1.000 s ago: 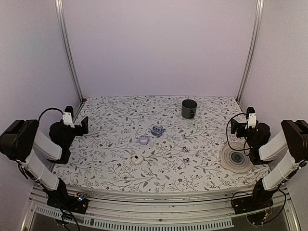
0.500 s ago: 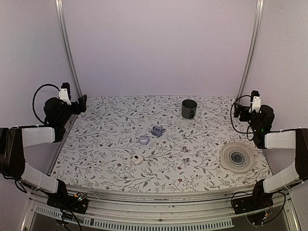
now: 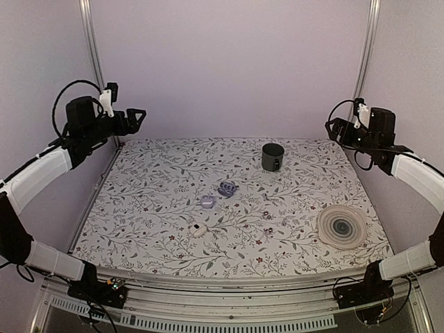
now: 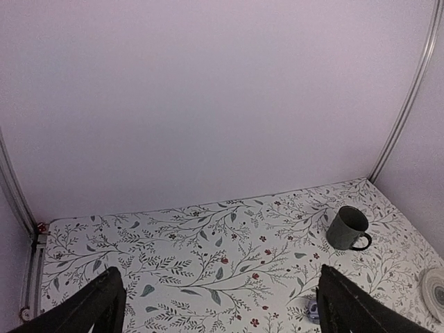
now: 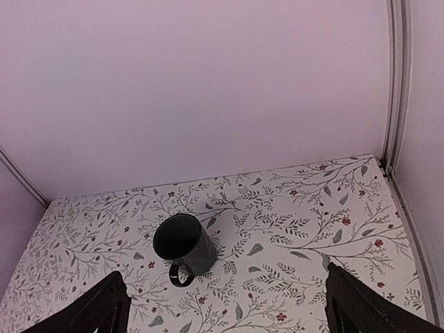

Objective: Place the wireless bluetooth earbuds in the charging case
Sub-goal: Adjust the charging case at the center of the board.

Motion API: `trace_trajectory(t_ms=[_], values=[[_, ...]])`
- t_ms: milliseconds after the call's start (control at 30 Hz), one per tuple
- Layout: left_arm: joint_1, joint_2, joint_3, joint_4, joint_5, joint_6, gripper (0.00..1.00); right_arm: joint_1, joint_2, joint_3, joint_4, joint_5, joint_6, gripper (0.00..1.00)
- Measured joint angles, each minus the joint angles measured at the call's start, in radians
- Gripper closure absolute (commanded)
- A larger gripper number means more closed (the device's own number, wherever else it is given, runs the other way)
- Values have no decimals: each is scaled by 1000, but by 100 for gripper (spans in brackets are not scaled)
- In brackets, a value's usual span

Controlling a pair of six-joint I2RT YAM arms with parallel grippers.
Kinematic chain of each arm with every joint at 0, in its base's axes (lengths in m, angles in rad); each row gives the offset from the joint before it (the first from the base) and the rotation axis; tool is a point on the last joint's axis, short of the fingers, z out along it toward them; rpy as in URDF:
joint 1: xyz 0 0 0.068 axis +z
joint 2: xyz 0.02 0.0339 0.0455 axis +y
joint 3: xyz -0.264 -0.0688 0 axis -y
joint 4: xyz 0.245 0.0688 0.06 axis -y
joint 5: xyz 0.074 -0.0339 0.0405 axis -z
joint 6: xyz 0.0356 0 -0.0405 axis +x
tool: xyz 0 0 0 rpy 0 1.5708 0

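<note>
Charging case [image 3: 227, 188] lies near the middle of the bench [image 3: 159, 208]. Lilac disc [image 3: 208, 201] just beside it, near-left. Dark mug [image 3: 272, 157] stands farther back, to the right. Left hand [image 3: 137, 114] and right hand [image 3: 333, 127] high over the far corners, both spread wide, holding nothing.

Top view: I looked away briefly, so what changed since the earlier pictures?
Left pincer and right pincer rose from low and tucked to high near the far corners, both open, holding nothing. The charging case, mug and plate stayed put.
</note>
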Motion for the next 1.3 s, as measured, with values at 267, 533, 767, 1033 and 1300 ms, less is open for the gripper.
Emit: trace_trajectory(t_ms=[267,533,767,1033,1300], values=[[43,13,99,-158,-11,-90,4,-6,-24,54,-151,-83,59,1],[43,29,114,-204,-20,-130,4,-62,-105,62,-172,-190,150,1],[43,29,114,-221,-31,-139,4,-75,-142,79,-177,-243,235,1],[43,28,114,-223,-26,-140,4,-78,-122,127,-220,-258,292,1],[43,28,114,-223,-14,-145,4,-78,-94,135,-257,-261,315,1]])
